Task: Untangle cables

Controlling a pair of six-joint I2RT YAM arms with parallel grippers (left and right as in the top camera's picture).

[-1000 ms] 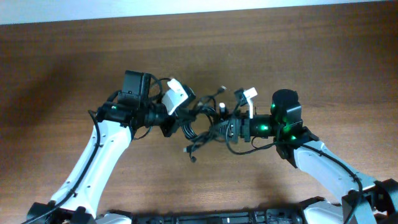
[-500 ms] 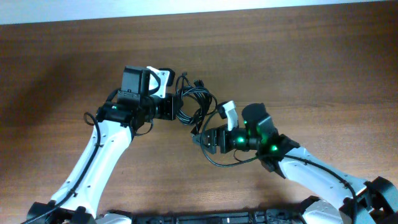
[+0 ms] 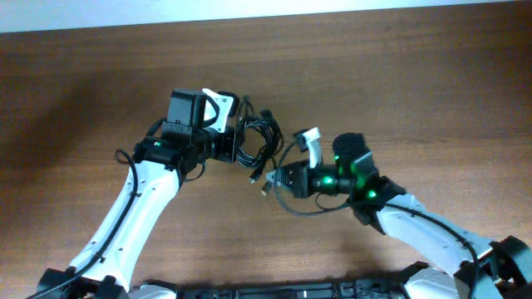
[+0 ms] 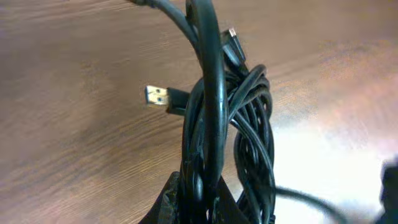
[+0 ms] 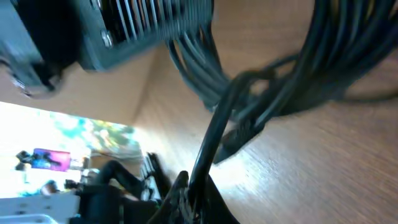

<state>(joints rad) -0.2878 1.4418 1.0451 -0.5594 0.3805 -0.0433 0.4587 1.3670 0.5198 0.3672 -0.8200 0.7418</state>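
Here, at centre left of the overhead view, your left gripper (image 3: 232, 148) is closed tight on the cables (image 3: 259, 139). They form a black bunch of loops just above the middle of the frame, over the wooden table (image 3: 399, 75). In the left wrist view the bunch rises from the dark fingers (image 4: 169, 202) at the bottom edge and runs up through the middle of the frame. Several cords are pressed side by side there, and one crosses over the front of the others. A USB plug (image 4: 158, 96) sticks out to the left of the bunch. You cannot tell whether it touches the wood.

Moving right in the overhead view, your right gripper (image 3: 277, 178) sits just below and to the right of the bunch. Its jaws are fully closed on a single thin strand that leads up into the loops. In the right wrist view that strand climbs from the fingertips (image 5: 217, 208) at bottom centre toward the loops at upper right. A small connector (image 5: 239, 134) lies just beside the strand, well above the tabletop.
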